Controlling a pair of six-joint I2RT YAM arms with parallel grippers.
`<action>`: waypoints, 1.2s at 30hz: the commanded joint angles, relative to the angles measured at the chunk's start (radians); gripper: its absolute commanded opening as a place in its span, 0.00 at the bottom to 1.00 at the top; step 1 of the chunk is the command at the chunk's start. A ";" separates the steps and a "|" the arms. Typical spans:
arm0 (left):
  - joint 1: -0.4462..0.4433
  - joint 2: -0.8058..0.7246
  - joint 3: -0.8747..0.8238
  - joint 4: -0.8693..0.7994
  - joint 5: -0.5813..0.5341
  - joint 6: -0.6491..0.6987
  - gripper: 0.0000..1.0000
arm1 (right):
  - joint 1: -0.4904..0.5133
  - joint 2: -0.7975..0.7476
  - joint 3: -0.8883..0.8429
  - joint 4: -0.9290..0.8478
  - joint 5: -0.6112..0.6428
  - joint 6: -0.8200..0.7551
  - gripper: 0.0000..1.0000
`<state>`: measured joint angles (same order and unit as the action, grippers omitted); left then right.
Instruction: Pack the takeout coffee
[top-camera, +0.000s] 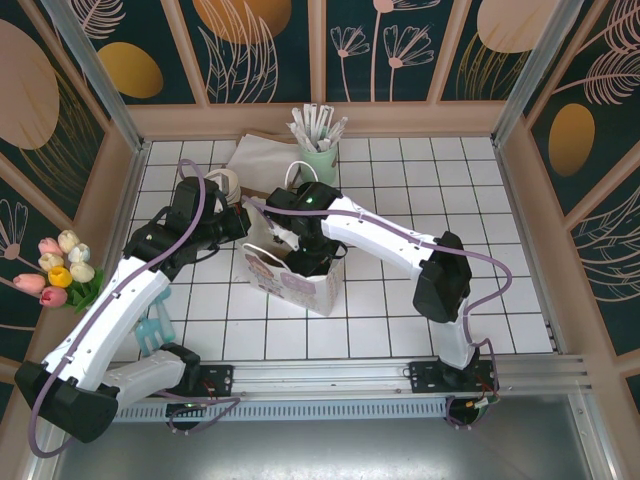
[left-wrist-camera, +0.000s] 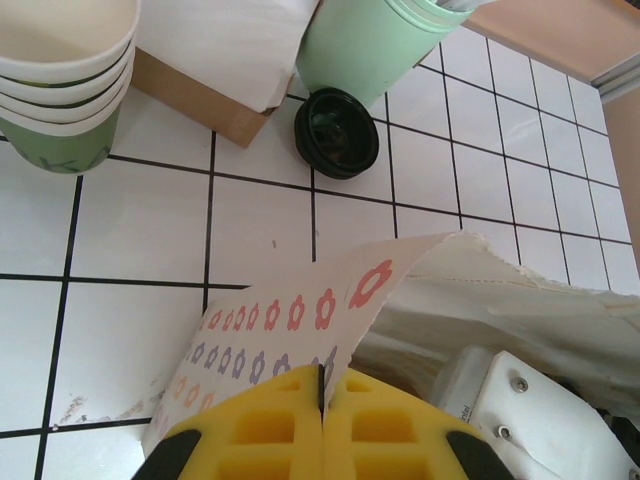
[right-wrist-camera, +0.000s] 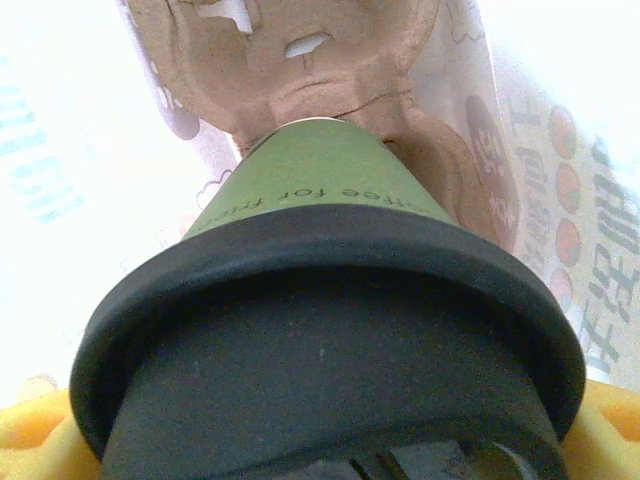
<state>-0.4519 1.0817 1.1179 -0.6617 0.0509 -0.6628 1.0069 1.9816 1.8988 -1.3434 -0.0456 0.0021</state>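
At the far left sits a bunch of tulips (top-camera: 60, 270). The left arm (top-camera: 120, 300) rises from its base at the near left and reaches forward and inward over the white-tiled desk (top-camera: 420, 180), its wrist pointing toward the middle. The left jaws are pressed together, pinching the left top edge of the paper bag (top-camera: 300, 285). In the left wrist view the flower-printed rim is caught between the yellow pads (left-wrist-camera: 260, 440). Beyond that rim stand a stack of lidless cups (left-wrist-camera: 65, 90), a spare black lid (left-wrist-camera: 337, 132) flat on the tiles, and a mint green holder (left-wrist-camera: 365, 45) just beside it.

The bag stands upright and open mid-desk. The right arm (top-camera: 400, 240) climbs from its base at the near right, folds at the elbow and stretches leftward, its wrist turned down into the bag's mouth. The right jaws are spread wide around the takeout coffee (right-wrist-camera: 320, 190), gripping it at its black lid, with a yellow pad on either side. The cup is inside the bag, lid up, with its base at a brown pulp carrier (right-wrist-camera: 320, 60). Whether it is seated there I cannot tell.
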 joint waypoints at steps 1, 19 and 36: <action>-0.001 -0.018 -0.007 0.027 -0.005 0.003 0.00 | -0.006 0.019 -0.010 -0.024 0.010 0.003 0.60; -0.001 -0.072 -0.009 -0.007 -0.028 -0.005 0.00 | -0.012 0.069 0.038 -0.021 0.002 -0.002 0.59; -0.001 -0.093 -0.062 0.008 -0.035 -0.061 0.00 | -0.010 0.072 0.026 -0.020 0.020 -0.008 0.59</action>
<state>-0.4519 1.0042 1.0729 -0.6521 0.0330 -0.7074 1.0004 2.0468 1.9541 -1.3594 -0.0517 0.0013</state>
